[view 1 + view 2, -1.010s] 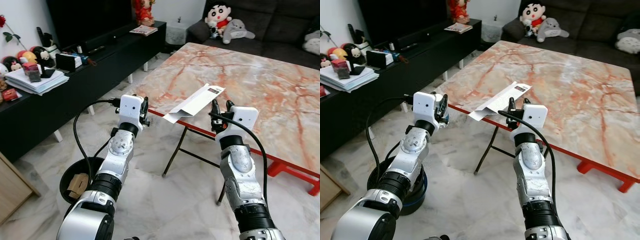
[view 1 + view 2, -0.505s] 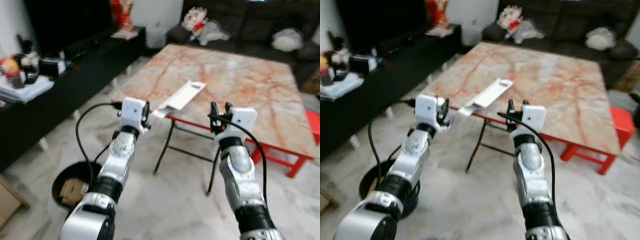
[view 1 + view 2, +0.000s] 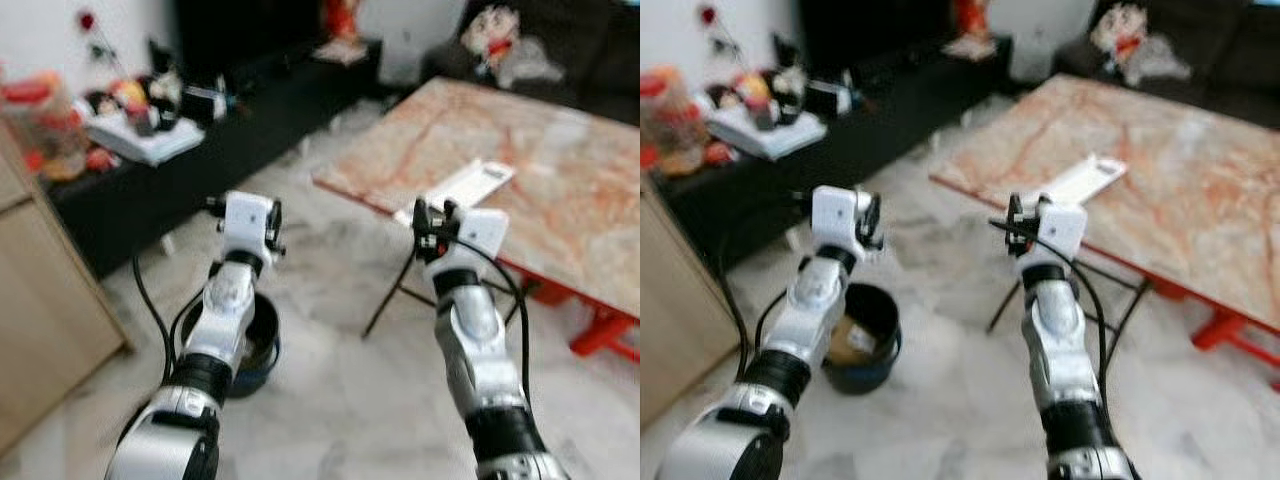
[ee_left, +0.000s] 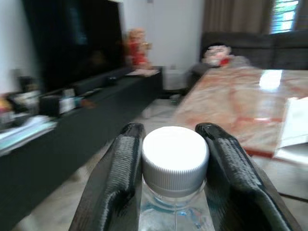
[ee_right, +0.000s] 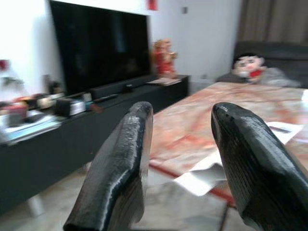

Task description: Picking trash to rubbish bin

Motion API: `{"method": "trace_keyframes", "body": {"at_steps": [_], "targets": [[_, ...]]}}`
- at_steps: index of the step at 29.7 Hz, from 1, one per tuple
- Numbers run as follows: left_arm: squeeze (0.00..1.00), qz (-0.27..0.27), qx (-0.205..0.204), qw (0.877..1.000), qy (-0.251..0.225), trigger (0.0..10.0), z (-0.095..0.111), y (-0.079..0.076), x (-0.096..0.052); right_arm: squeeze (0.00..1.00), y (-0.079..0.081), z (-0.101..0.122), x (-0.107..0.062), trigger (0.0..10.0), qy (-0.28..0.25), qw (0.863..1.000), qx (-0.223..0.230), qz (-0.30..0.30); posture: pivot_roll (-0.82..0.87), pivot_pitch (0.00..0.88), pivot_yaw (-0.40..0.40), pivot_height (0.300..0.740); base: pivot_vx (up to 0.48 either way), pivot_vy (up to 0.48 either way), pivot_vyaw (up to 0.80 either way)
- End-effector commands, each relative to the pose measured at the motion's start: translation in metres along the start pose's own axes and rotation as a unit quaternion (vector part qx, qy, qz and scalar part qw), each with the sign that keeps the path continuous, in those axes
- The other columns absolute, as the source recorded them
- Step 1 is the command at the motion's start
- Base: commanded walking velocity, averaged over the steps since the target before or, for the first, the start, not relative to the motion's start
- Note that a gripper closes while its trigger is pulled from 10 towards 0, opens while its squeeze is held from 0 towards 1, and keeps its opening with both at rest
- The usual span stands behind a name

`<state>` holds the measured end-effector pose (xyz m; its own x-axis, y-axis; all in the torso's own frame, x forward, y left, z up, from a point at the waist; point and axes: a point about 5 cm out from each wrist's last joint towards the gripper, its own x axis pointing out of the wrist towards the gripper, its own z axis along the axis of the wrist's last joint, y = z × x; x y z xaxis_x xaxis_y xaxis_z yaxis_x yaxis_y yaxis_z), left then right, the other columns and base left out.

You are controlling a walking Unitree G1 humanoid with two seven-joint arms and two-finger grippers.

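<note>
One bottle (image 4: 174, 163) sits pinched in the left gripper (image 4: 174, 159), above one bin (image 3: 862, 338). The right gripper (image 5: 180, 144), fingers spread and empty, hovers beside the table (image 3: 560, 170) edge, where one white box (image 3: 462, 189) overhangs open floor.

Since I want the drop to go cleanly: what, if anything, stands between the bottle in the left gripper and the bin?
Nothing visible does. The left gripper holds the bottle by its neck, raised above the black rubbish bin on the floor. The bin's mouth is open, with some trash already inside. Only the robot's own left arm crosses the line between them.

Both arms raised forward, left hand (image 4: 173, 192) clamped, right hand (image 5: 180, 144) spread
</note>
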<state>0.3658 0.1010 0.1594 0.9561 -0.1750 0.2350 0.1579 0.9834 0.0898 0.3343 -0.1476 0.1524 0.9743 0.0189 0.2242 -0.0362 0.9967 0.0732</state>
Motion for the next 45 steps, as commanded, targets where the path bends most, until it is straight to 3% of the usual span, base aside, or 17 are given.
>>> {"method": "trace_keyframes", "body": {"at_steps": [1, 9, 45], "targets": [[0.00, -0.016, -0.005, 1.000, -0.024, 10.0, 0.013, -0.011, 0.007, 0.00, -0.011, 0.001, 0.000, 10.0, 0.002, 1.000, -0.006, -0.015, 0.01, 0.000, -0.062, 0.740, 0.390, 0.000, 0.00], [0.00, -0.033, -0.010, 0.999, -0.031, 10.0, 0.014, -0.018, 0.006, 0.00, -0.013, -0.002, -0.004, 10.0, 0.007, 1.000, -0.009, -0.018, 0.01, 0.000, -0.060, 0.740, 0.095, 0.000, 0.00], [0.00, -0.037, -0.009, 0.999, -0.026, 10.0, 0.009, -0.015, 0.002, 0.00, -0.006, -0.009, -0.005, 10.0, 0.019, 1.000, -0.004, -0.005, 0.03, 0.000, -0.060, 0.740, 0.000, 0.000, 0.00]]}}
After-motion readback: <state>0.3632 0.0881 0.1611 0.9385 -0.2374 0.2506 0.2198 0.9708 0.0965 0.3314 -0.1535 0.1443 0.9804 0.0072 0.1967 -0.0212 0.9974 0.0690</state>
